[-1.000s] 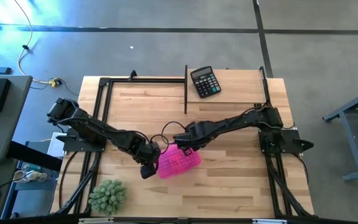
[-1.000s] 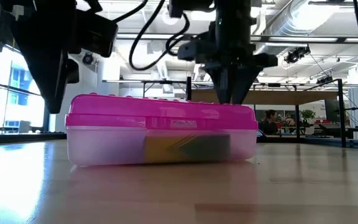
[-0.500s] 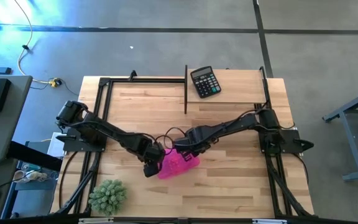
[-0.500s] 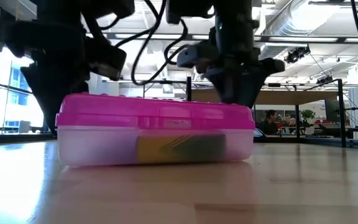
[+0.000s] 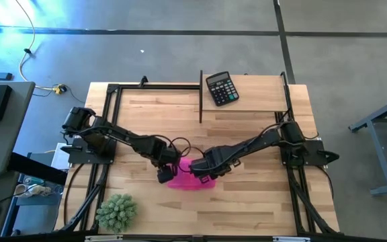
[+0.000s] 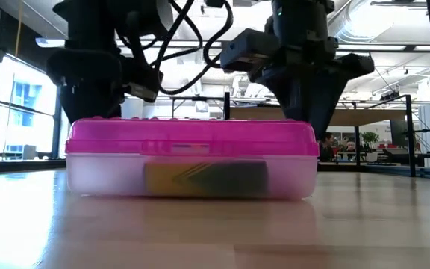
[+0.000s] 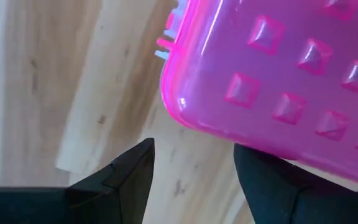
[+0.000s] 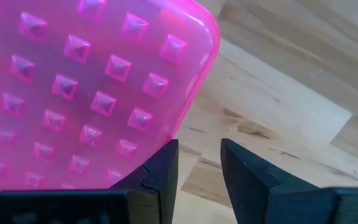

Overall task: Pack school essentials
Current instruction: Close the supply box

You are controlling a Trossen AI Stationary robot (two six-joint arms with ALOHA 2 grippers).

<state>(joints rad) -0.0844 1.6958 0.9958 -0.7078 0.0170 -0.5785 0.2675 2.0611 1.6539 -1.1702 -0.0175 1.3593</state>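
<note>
A closed pencil case (image 5: 188, 180) with a pink studded lid and a clear bottom lies flat on the table. Yellow and green items (image 6: 204, 178) show through its wall; the other school essentials are hidden. My left gripper (image 5: 164, 175) points down at the case's left end, open, with only bare table between its fingers (image 7: 191, 155). My right gripper (image 5: 203, 171) points down at the case's right part, open by a narrow gap with nothing in it (image 8: 199, 152). In the low view both sets of fingertips are hidden behind the case (image 6: 192, 161). My left gripper has the outer side of one finger (image 7: 272, 183) against the lid's rim (image 7: 253, 140) near the case's left corner, the fingers pointing down; the other finger stands over the table. My right gripper has the outer side of one finger (image 8: 157, 171) against the lid's rim (image 8: 182, 127) by a rounded corner, coming from above on the far side. The case rests flat on the table.
A black calculator (image 5: 221, 88) lies at the far edge and a green spiky plant (image 5: 116, 212) stands at the near left corner. A black frame rail (image 5: 200, 94) runs out from the far edge. People sit far off in the room (image 6: 325, 146).
My right gripper has gone toward the near edge and a little down, its wrist rolling. My left gripper has shifted in behind the case's left end. The case has turned a little, so that its long side now lies straighter across the table.
</note>
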